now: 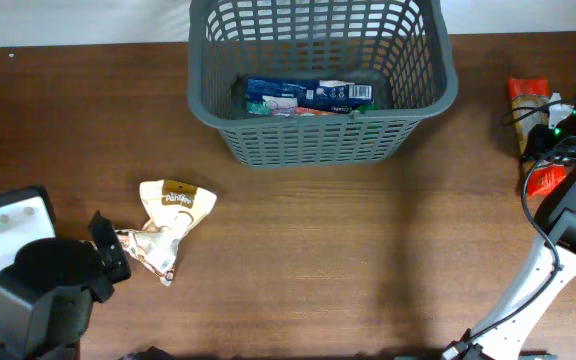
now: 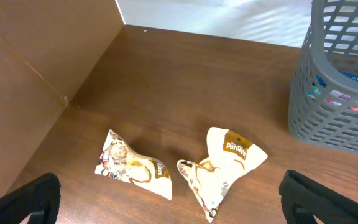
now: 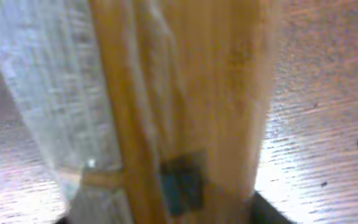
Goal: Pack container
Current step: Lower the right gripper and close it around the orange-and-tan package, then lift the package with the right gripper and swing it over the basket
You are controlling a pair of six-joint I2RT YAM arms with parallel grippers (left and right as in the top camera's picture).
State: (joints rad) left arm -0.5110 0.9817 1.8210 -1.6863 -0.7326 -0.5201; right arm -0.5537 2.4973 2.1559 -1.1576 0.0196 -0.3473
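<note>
The container (image 1: 318, 140) is a dark grey lattice basket at the back centre, with blue and white packets (image 1: 308, 97) lying inside; its wall (image 2: 340, 112) also shows in the left wrist view. Two cream snack packets (image 1: 180, 205) (image 1: 148, 252) lie on the table at the left. My left gripper (image 1: 108, 252) stands open high above the table, and both packets (image 2: 229, 165) (image 2: 132, 165) lie ahead of its spread jaws (image 2: 176, 208). At the far right, my right gripper (image 1: 546, 150) is down on an orange packet (image 1: 526, 95). That packet (image 3: 185, 93) fills the blurred right wrist view, with dark fingers (image 3: 272, 213) against its sides.
The brown wooden table (image 1: 368, 260) runs to a white strip behind the basket. A brown panel (image 2: 30, 93) rises at the left in the left wrist view. The right arm's white link and cable (image 1: 528, 280) cross the right front corner.
</note>
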